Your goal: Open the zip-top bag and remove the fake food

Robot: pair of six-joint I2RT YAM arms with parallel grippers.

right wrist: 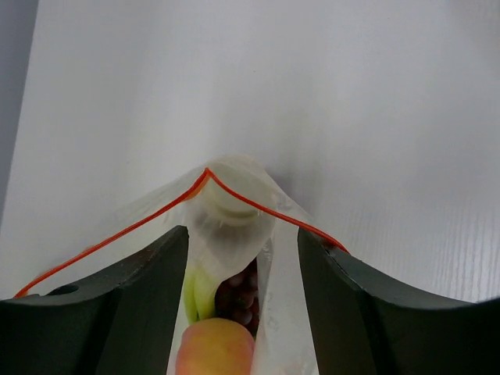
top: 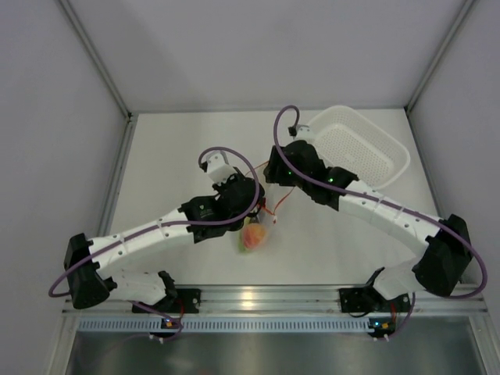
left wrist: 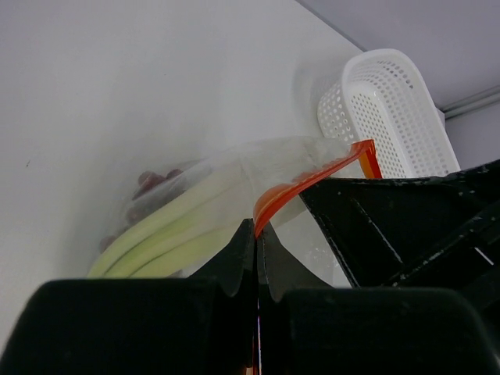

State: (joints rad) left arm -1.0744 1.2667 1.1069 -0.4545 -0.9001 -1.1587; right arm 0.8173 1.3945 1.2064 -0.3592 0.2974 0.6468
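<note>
pinching zip-top bag, left claw clamped

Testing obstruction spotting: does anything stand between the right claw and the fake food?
Only the clear plastic of the zip-top bag, wrapped round the fake food below the open right claw. The left claw pinches its zipper strip.

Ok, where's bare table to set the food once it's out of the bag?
The table is bare far left, between the left arm and the back wall, and near, between the right arm and the front rail. Crowded mid-table, where the arms meet at the bag.
</note>
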